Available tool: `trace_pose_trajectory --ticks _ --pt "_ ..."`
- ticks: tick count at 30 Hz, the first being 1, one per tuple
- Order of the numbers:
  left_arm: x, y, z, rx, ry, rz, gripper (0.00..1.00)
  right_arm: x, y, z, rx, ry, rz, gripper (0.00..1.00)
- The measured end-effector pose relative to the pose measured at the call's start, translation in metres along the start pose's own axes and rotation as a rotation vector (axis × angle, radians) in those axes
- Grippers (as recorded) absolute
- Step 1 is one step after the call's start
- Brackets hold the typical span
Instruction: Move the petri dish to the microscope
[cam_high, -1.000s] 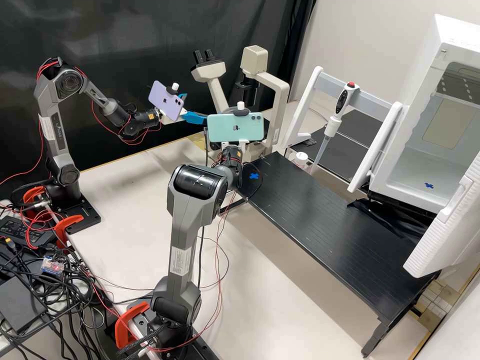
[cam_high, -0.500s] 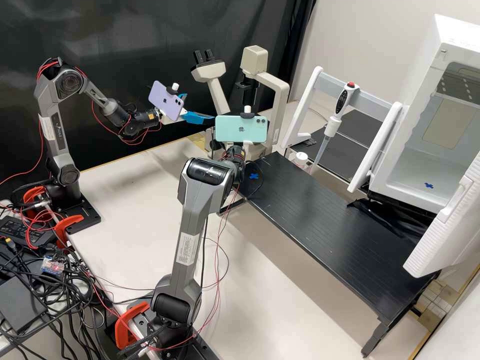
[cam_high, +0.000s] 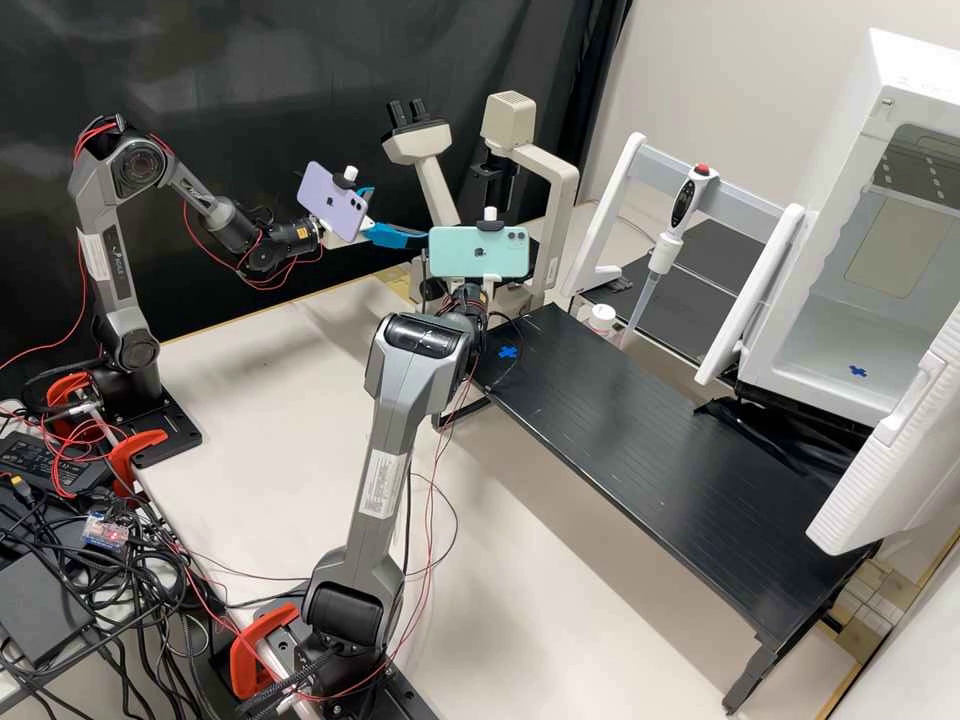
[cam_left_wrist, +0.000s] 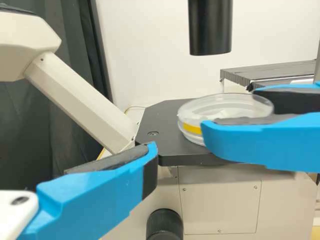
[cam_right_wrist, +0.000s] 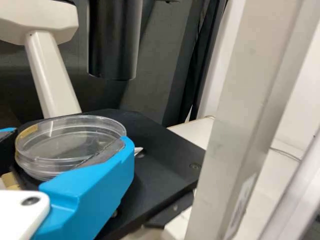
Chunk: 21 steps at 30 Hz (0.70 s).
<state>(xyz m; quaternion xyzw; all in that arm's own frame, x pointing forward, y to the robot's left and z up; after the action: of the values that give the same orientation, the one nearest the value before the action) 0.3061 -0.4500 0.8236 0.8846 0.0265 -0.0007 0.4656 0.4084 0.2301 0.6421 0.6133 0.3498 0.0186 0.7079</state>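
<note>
One petri dish (cam_left_wrist: 220, 106) over one microscope's stage (cam_left_wrist: 162, 125) in both wrist views, right gripper (cam_high: 489, 283) holding it, left gripper (cam_high: 397, 214) spread wide, two phones (cam_high: 480, 252) and one pipette (cam_high: 686, 205) across the high view's upper half

The petri dish (cam_left_wrist: 225, 106) is glossy plastic, the microscope stage (cam_left_wrist: 164, 136) matt.
</note>
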Motion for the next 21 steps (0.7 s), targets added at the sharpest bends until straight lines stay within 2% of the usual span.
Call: trace_pose_trajectory --ticks 14,17,21 --pt "0.000 0.000 0.000 0.000 0.000 0.000 1.00 0.029 0.001 0.015 0.017 -0.033 -0.015 0.00" --pt "0.000 0.000 0.000 0.000 0.000 0.000 1.00 0.031 0.003 0.017 0.037 -0.045 -0.017 0.00" --pt "0.000 0.000 0.000 0.000 0.000 0.000 1.00 0.033 0.003 0.018 0.043 -0.045 -0.015 0.00"
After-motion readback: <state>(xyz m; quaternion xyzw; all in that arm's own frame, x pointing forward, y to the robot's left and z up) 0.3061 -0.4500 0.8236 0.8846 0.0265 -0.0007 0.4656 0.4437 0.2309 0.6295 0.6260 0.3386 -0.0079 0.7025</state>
